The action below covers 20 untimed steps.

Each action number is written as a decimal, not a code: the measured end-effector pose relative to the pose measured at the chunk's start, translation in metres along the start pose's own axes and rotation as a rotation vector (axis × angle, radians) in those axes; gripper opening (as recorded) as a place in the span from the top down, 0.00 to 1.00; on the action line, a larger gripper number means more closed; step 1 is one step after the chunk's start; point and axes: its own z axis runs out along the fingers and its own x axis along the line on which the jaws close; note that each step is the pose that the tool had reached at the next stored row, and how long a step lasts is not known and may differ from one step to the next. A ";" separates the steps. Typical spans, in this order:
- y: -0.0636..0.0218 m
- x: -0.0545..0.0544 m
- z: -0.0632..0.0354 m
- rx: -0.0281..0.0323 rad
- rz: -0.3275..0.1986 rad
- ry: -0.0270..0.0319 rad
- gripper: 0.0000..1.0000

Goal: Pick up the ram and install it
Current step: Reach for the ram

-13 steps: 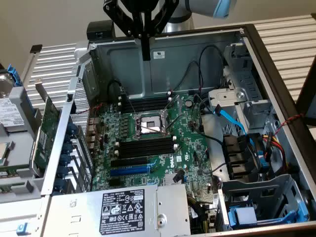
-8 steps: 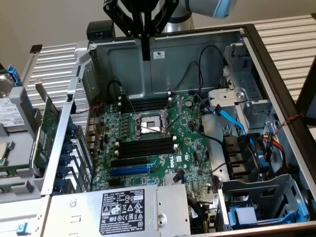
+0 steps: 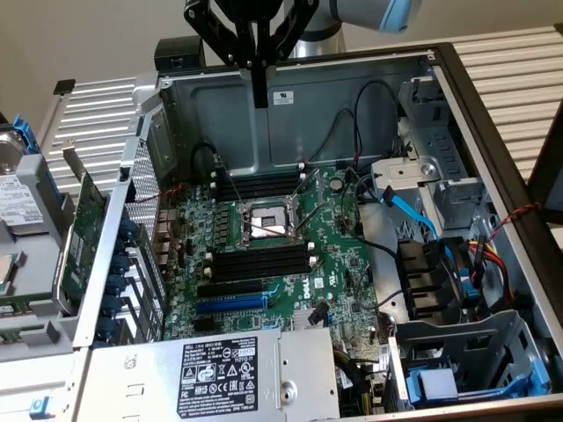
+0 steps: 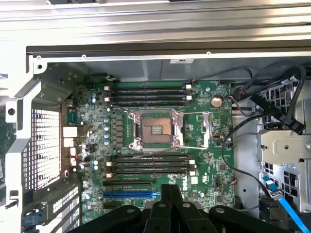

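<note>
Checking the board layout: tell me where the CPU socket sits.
In the exterior view the CPU socket lies in the middle of the motherboard, between two banks of black slots.

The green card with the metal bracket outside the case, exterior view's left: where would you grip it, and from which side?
Probably its long upper edge, from above. The green card stands on edge, tilted, close beside the case wall, so only that edge lets jaws pinch across both faces. Keep off the metal bracket end.
</note>
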 end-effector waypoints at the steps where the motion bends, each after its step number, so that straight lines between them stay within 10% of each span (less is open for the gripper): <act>1: 0.0000 0.000 0.0000 0.0001 0.000 0.0000 0.89; 20: -0.0048 0.067 -0.0015 -0.0005 0.000 -0.0072 0.89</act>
